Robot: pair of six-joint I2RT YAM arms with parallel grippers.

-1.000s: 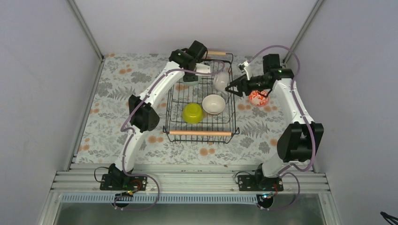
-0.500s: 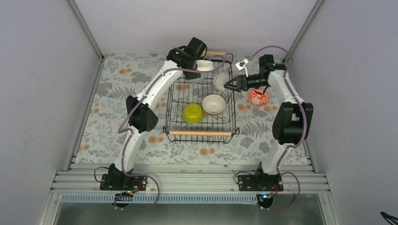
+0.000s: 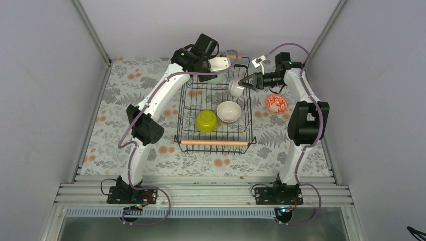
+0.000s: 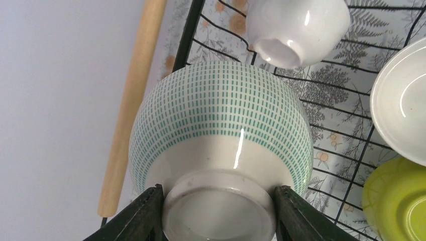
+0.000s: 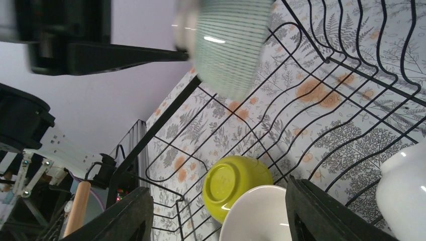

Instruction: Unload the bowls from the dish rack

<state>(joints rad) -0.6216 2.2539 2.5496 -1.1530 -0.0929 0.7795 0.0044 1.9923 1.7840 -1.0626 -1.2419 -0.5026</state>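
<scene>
Looking through the left wrist camera, you see your left hand (image 4: pixel 218 195) clamped on the foot ring of a round white ceramic bowl patterned with teal dashes (image 4: pixel 221 115), one finger on each side of the ring. Beyond the bowl lies the rectangular black wire dish rack (image 4: pixel 188 35), with its pale wooden bar handle (image 4: pixel 133 105) off to one side of the hand. Farther out past the fingertips are a small plain white ceramic bowl (image 4: pixel 296 27), a wider white bowl (image 4: pixel 402 105) and a yellow-green bowl (image 4: pixel 397 201), all in the rack. The hold is on the foot alone, so I judge it slim: carry the bowl slowly and keep the wrist from twisting.

In the right wrist camera, your right hand (image 5: pixel 218 188) is spread wide and holds nothing. The small white bowl shows just outside one finger, not between the two, so shift sideways towards it before you close.

From the top camera, the teal-dashed bowl hangs over the rack's far end, and the right hand's tips are just beside the small white bowl, so the two hands are near each other. Lift the held bowl above rim and handle first, then swing it away from the other hand to bare floral bench (image 3: pixel 113 95). A red-patterned bowl (image 3: pixel 276 104) already sits on the bench, just on the near side of the right hand's wrist.
</scene>
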